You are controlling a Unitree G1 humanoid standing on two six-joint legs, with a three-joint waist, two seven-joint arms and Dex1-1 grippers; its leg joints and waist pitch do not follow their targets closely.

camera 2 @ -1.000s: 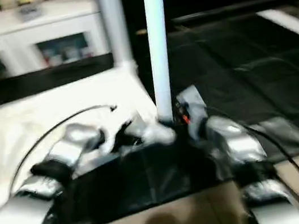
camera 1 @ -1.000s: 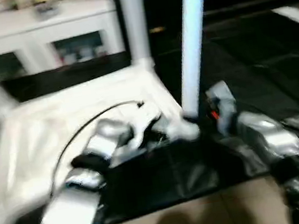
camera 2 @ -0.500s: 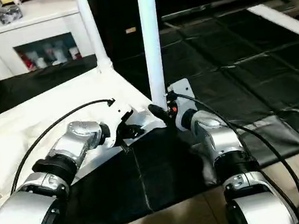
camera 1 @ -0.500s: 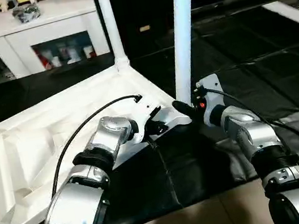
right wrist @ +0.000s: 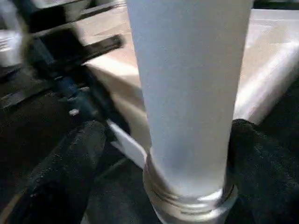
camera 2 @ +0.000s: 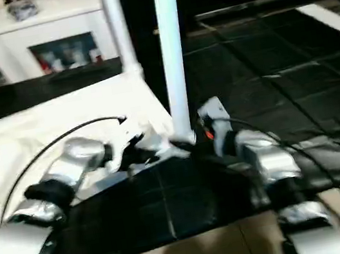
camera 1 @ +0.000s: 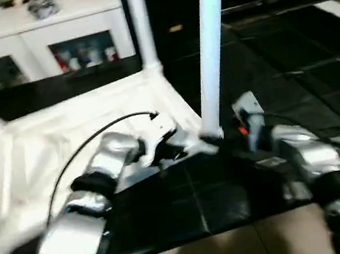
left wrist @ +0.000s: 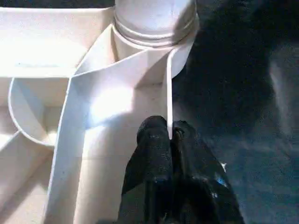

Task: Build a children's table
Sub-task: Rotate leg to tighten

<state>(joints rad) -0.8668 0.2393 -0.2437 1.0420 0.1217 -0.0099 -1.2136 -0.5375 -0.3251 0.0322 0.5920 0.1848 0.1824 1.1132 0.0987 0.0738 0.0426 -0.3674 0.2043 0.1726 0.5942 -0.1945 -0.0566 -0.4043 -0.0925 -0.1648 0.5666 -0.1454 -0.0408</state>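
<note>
- Between the spread right gripper fingers: one smooth, round white leg, seemingly untouched.
- Left gripper: pinched on the ribbed tabletop's thin rim.
- Three legs visible.

G1 arms: silver shells, black joints.
Left forearm has a black cable looped over it; right forearm carries a white bracket with a red mark. Tool fingers black, rough-textured.

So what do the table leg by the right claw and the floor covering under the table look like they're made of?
The leg looks like smooth, matte white moulded plastic, judging by its even surface and the ringed collar at its base. The floor covering looks like thin black sheeting, plastic or coated fabric: it shines and shows creases and fold lines.
</note>
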